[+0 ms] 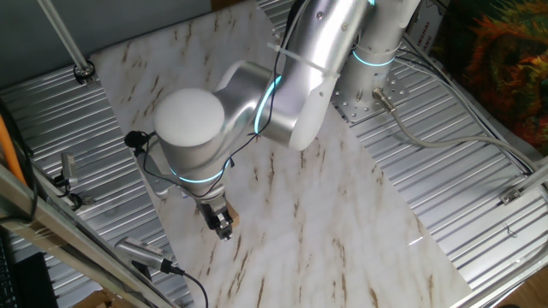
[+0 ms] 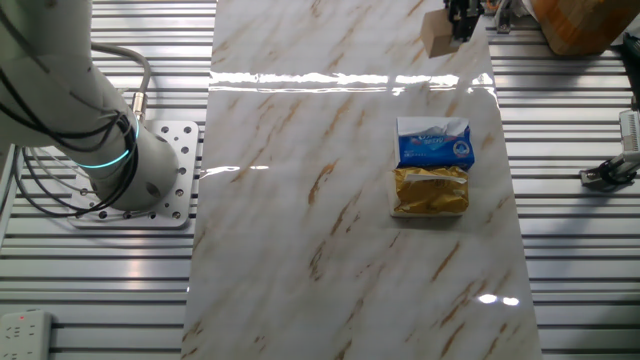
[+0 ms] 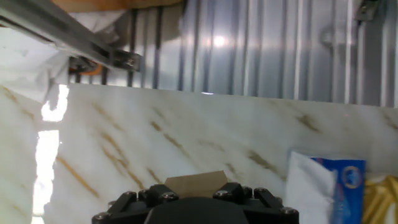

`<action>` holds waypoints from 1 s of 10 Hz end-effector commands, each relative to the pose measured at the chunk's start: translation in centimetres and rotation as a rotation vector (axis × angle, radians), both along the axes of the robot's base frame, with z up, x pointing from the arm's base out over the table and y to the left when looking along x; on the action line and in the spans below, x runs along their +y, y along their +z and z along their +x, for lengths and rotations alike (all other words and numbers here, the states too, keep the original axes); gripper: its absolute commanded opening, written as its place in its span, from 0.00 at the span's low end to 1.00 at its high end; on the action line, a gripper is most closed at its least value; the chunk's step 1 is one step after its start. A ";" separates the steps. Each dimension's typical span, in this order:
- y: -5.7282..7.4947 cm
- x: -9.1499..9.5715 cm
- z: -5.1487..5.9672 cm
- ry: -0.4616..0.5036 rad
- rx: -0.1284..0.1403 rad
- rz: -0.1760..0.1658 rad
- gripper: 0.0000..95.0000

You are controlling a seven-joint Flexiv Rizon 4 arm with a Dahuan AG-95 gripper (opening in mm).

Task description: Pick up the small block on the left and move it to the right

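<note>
While the gripper (image 2: 462,22) sits at the far edge of the marble board (image 2: 350,200), we read the small block (image 2: 436,34) as already in hand: in the other fixed view the tan cube is right against the dark fingers at the top of the frame, and in the hand view a tan face (image 3: 194,183) pokes up just past the gripper body. So we'd call it gripped, fingers drawn in on the cube, though neither fixed view shows the pads clearly and the arm (image 1: 282,94) hides most of the contact in the one fixed view, where only a sliver of tan shows beside the fingertips (image 1: 224,228). We can't tell if the cube is lifted off the board or resting on it. Our estimate: grasp done, transfer not yet done. What's left, as we see it, is carrying the cube across to the other side, setting it down and letting go. The blue-and-white packet (image 2: 434,142) and the gold foil packet (image 2: 431,192) lie touching each other mid-board, well apart from the cube; we'd route clear of them.
</note>
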State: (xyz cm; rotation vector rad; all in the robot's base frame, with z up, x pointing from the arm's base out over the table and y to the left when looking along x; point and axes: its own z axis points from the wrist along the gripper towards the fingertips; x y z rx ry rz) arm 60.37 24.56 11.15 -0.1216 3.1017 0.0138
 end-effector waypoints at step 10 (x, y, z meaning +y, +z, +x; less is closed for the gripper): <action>-2.9 0.3 -0.6 -0.166 0.043 -0.001 0.00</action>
